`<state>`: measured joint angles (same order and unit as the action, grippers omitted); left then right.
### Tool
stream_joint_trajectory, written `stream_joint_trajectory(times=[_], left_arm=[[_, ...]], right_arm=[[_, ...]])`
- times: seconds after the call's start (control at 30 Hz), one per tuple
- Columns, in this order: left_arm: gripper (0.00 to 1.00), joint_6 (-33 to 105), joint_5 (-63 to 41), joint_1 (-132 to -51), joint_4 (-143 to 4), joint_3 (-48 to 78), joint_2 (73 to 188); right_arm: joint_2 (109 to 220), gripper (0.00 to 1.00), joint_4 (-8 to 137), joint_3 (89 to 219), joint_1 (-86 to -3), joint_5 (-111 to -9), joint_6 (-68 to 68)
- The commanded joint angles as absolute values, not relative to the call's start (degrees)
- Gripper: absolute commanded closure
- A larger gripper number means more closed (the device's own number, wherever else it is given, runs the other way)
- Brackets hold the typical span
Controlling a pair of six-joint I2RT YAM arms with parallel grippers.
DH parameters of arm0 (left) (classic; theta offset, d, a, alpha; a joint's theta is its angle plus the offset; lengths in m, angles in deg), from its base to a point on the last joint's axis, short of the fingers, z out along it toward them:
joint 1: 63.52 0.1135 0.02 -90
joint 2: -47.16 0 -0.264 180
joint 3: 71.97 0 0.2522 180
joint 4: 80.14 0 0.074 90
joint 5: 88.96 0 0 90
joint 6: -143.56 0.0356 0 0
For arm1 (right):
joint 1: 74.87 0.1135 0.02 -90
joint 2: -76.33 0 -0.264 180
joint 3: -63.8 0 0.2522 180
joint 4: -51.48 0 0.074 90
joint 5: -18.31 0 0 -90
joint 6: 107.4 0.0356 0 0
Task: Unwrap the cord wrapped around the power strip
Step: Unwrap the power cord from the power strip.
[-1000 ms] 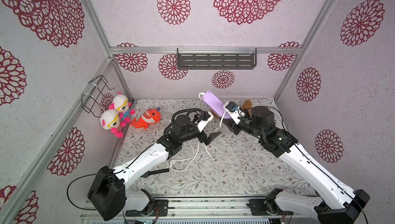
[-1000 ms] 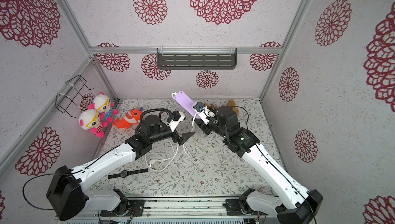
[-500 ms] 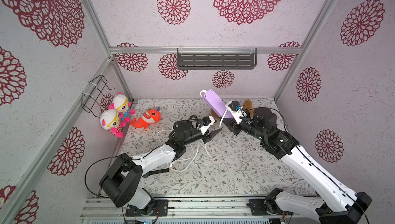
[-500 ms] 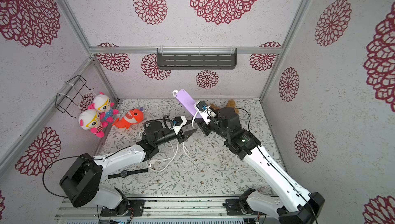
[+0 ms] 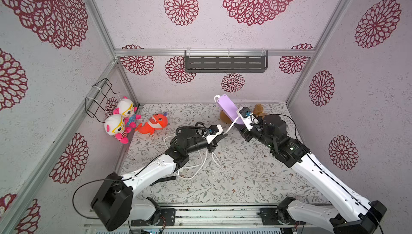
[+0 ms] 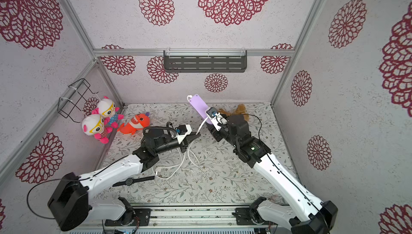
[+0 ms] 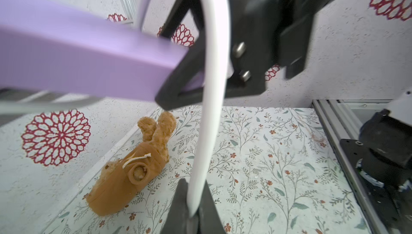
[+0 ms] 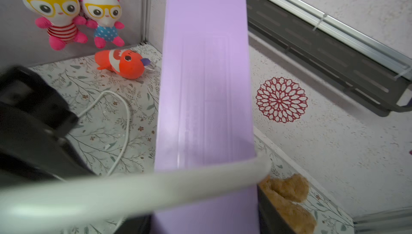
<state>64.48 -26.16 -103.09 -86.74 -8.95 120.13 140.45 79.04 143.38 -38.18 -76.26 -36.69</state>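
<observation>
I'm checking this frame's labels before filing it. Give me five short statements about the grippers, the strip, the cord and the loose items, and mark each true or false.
1. The right gripper holds the power strip up off the table. True.
2. The left gripper is open and clear of the cord. False: it is shut on the cord.
3. All of the cord is wound around the power strip. False: much of it lies in loose loops on the table.
4. A brown plush toy lies on the table, not held. True.
5. The wristwatch sits on top of the power strip. False: it lies on the table, apart from the strip.
</observation>
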Motion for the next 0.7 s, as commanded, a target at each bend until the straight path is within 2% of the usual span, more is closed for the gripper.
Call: stream_joint_trajectory(times=[0.0, 0.2, 0.33, 0.5, 0.67], left_arm=[[1.00, 66.18, -27.07, -102.49, -70.91, -3.34, 113.89], [1.00, 62.13, -18.23, -97.77, -52.53, 9.99, 110.87], [1.00, 62.32, -19.87, -91.61, -41.89, 16.38, 114.03], [1.00, 59.86, -23.58, -84.16, -39.96, 19.12, 119.37], [1.00, 61.57, -27.68, -80.73, -37.88, 19.69, 124.82]], right_arm=[[142.52, 1.00, 80.64, 142.36, -37.95, -83.65, -42.97], [144.64, 1.00, 85.84, 140.05, -32.53, -83.29, -52.10], [142.73, 1.00, 91.35, 139.92, -31.67, -74.95, -54.91], [140.74, 1.00, 100.87, 141.71, -30.91, -63.64, -57.97], [133.42, 1.00, 94.95, 141.18, -31.04, -63.62, -54.82]])
